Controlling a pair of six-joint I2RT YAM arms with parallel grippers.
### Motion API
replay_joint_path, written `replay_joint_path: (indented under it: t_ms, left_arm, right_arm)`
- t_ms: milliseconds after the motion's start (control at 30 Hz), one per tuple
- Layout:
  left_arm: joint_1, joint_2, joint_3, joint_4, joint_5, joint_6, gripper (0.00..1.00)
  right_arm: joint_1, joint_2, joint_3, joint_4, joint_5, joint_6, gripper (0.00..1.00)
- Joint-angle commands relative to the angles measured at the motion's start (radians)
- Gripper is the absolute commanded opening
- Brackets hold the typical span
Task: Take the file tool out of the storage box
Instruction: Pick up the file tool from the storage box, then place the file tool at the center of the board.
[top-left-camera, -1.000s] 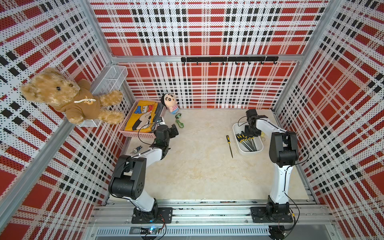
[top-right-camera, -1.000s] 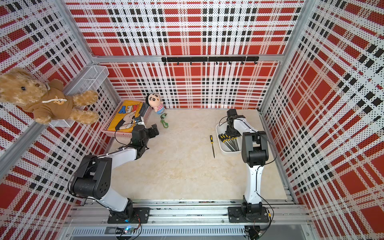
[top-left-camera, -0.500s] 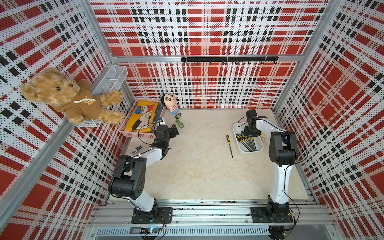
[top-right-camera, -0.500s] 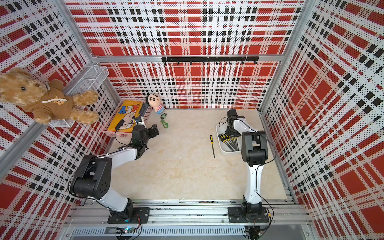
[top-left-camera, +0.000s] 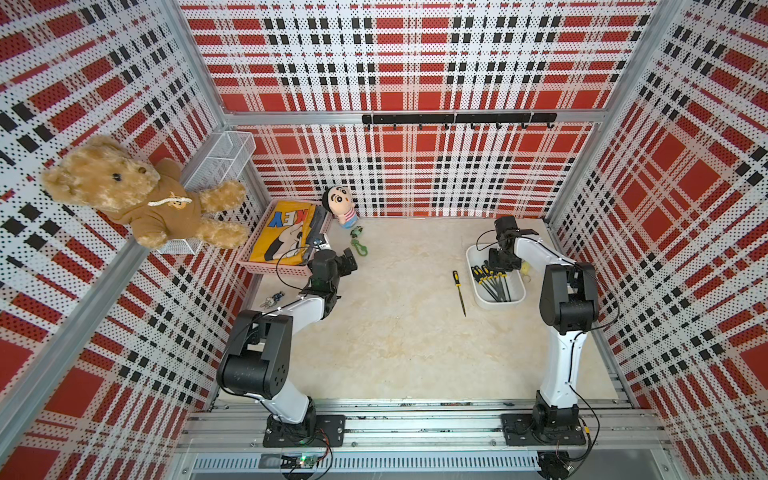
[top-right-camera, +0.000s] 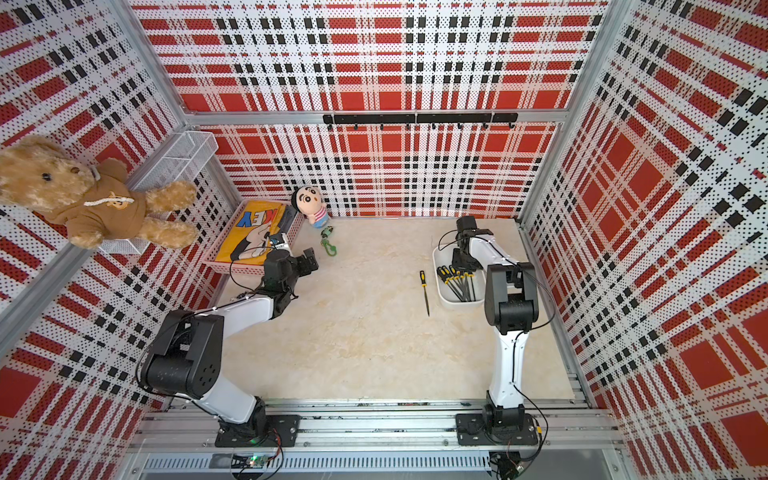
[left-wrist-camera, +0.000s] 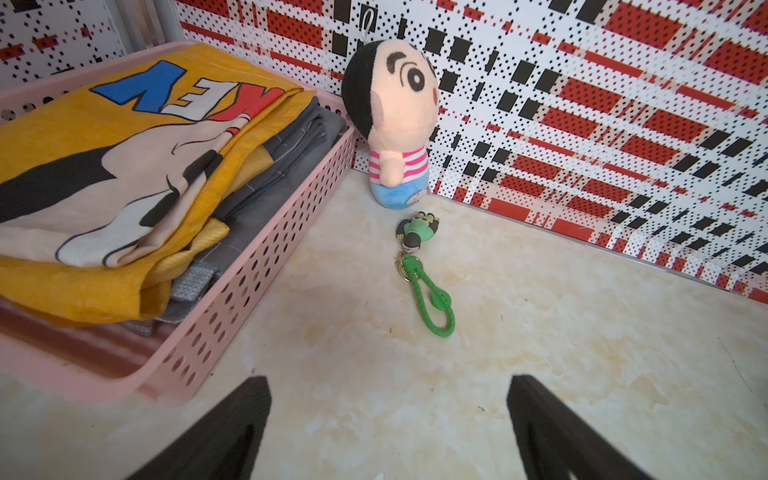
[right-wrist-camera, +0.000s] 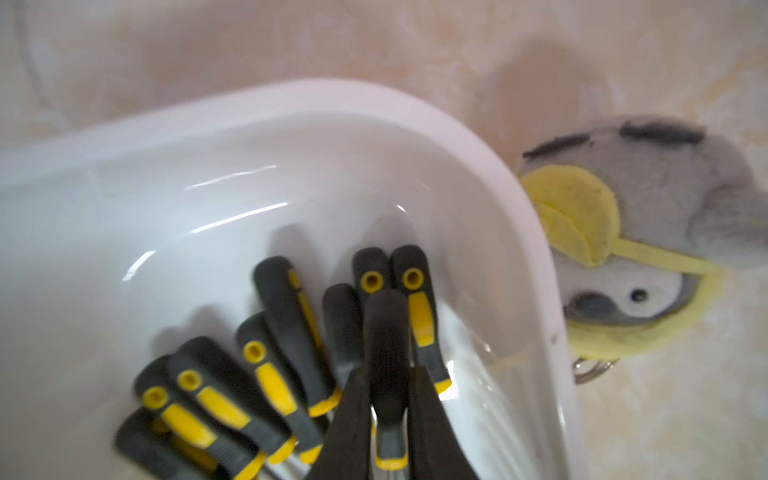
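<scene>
The storage box is a shallow white tub at the right of the table. Several black-and-yellow file tools lie fanned inside it. My right gripper reaches down into the box and is shut on the dark handle of one file tool. Another file lies on the table just left of the box. My left gripper stands open and holds nothing, beside the pink basket.
A pink perforated basket holding folded cloth sits at the back left. A small doll and a green keychain lie beside it. A grey-and-yellow plush rests against the box's outer side. Keys lie by the left wall.
My right gripper's jaws have drawn together onto a file handle in the box. Neither arm has visibly shifted.
</scene>
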Motion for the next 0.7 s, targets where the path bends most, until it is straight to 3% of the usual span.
replay_joint_path:
  t_ms: [0,200,400,500,667]
  left_arm:
    - [-0.010,0.006,0.027,-0.008,0.007,0.005,0.96]
    - [-0.016,0.004,0.029,-0.010,0.009,-0.004,0.96]
    - [-0.017,0.004,0.031,-0.012,0.010,-0.003,0.96]
    - [-0.018,0.004,0.030,-0.013,0.007,-0.004,0.96]
    - [-0.018,-0.001,0.021,-0.015,0.002,-0.004,0.96]
  right_arm:
    - [0.015,-0.128,0.073,0.006,-0.172,-0.051,0.03]
    - [0.061,-0.178,0.108,0.001,-0.418,-0.105,0.04]
    - [0.147,-0.116,0.106,-0.008,-0.587,-0.123,0.06]
    - [0.204,-0.078,0.056,0.051,-0.625,-0.089,0.06]
    - [0.269,-0.015,0.005,0.136,-0.559,0.001,0.06]
